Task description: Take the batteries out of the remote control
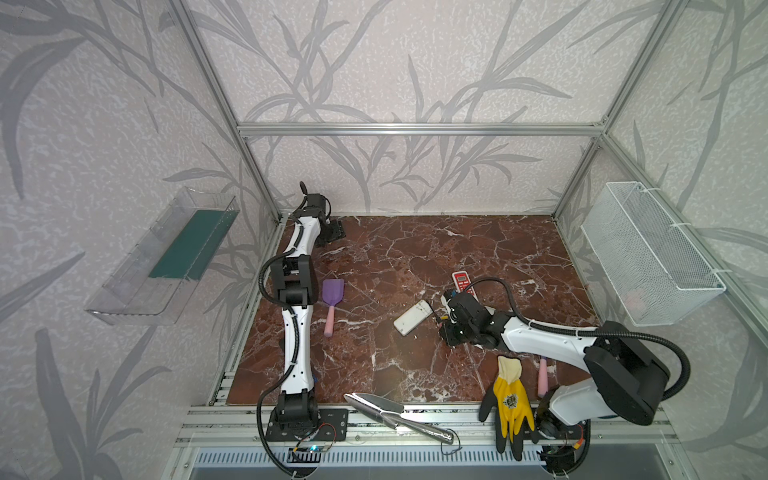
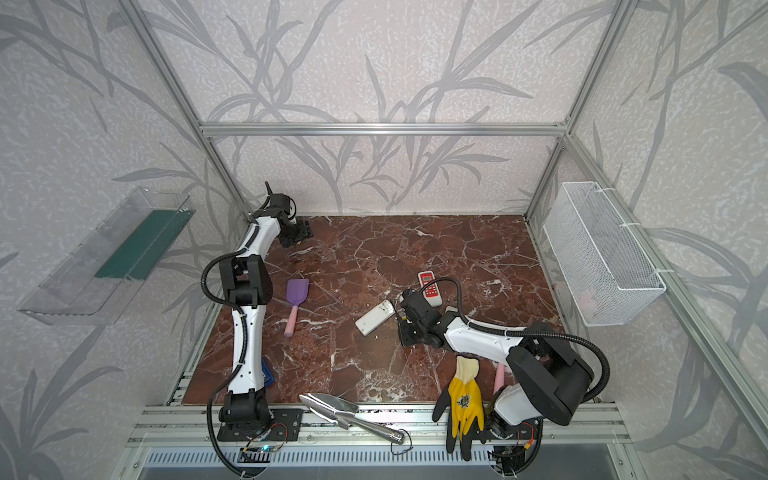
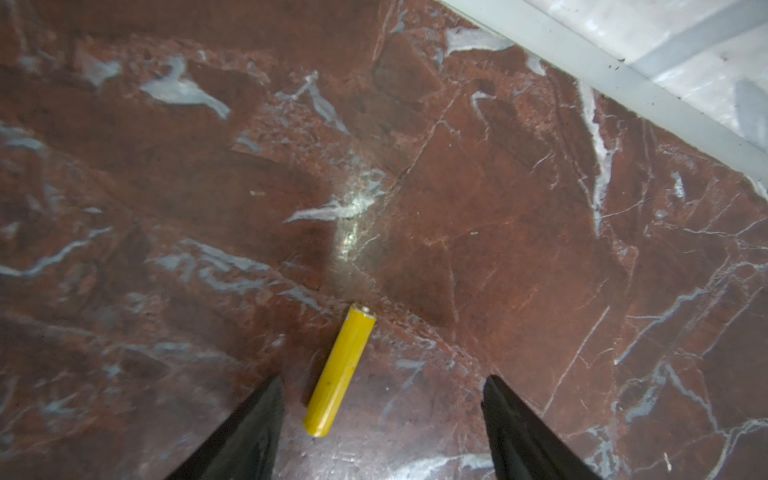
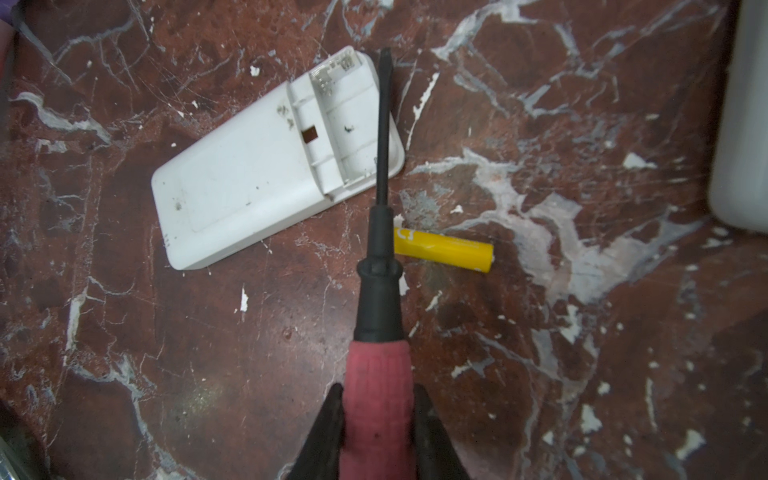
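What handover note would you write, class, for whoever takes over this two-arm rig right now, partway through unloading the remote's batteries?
Left gripper: jaws open; one bright yellow cylindrical battery lies loose on the red marble tabletop beneath them, near the far-left corner.
Right gripper: jaws shut on the pink-handled black-shafted screwdriver, tip over the white plastic remote.
That remote lies face down, compartment open and apparently empty; a second yellow battery lies beside it.
Done: two yellow batteries out. Left: check the red-and-white remote farther back; its batteries cannot be seen.
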`<action>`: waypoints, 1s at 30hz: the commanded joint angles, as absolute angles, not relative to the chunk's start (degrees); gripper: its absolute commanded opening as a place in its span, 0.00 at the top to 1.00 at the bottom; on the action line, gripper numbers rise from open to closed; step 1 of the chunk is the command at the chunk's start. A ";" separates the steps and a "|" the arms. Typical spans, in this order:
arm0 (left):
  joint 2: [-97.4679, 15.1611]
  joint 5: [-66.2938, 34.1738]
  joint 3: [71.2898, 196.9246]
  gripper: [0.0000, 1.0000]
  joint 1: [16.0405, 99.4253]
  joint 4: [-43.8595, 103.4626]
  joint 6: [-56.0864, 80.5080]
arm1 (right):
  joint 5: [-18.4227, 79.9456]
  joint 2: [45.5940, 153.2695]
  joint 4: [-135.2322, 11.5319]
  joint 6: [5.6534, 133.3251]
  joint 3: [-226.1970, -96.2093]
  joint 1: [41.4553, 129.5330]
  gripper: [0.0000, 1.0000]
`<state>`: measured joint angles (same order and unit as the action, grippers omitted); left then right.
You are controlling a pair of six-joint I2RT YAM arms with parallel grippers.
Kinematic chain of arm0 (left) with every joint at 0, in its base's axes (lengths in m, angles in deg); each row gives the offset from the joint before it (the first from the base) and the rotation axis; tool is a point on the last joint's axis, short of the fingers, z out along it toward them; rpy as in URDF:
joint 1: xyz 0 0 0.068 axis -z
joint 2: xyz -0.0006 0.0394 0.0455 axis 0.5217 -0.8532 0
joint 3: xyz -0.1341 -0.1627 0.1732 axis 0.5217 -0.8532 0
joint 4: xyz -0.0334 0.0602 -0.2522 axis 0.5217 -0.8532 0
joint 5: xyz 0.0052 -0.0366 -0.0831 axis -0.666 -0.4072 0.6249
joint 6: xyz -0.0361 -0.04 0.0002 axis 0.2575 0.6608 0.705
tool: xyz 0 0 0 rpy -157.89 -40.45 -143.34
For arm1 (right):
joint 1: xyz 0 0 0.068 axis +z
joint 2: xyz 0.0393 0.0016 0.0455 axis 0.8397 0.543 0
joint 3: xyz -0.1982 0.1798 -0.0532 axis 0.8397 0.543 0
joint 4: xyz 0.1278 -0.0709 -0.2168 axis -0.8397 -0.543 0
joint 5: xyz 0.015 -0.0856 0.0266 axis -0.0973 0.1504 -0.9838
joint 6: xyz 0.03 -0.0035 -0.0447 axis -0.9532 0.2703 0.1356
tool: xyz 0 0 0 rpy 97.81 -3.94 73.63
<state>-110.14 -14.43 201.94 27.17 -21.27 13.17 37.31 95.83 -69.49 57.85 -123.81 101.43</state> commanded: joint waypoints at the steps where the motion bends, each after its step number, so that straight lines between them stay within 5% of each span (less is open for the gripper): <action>1: -110.68 -17.00 203.09 0.23 27.83 -26.01 11.78 | 36.95 93.90 -69.95 57.64 -124.93 101.76 0.99; 15: -101.67 -19.43 198.11 0.01 30.15 -23.54 10.12 | 40.92 91.63 -73.43 56.78 -124.48 101.76 0.99; 30: -82.72 -16.53 179.28 0.01 40.57 -19.22 7.76 | 48.54 85.92 -76.55 55.65 -117.81 100.44 0.99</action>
<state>-85.88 -17.95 183.27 38.49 -20.15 8.64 46.05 86.52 -74.75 55.94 -118.65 100.97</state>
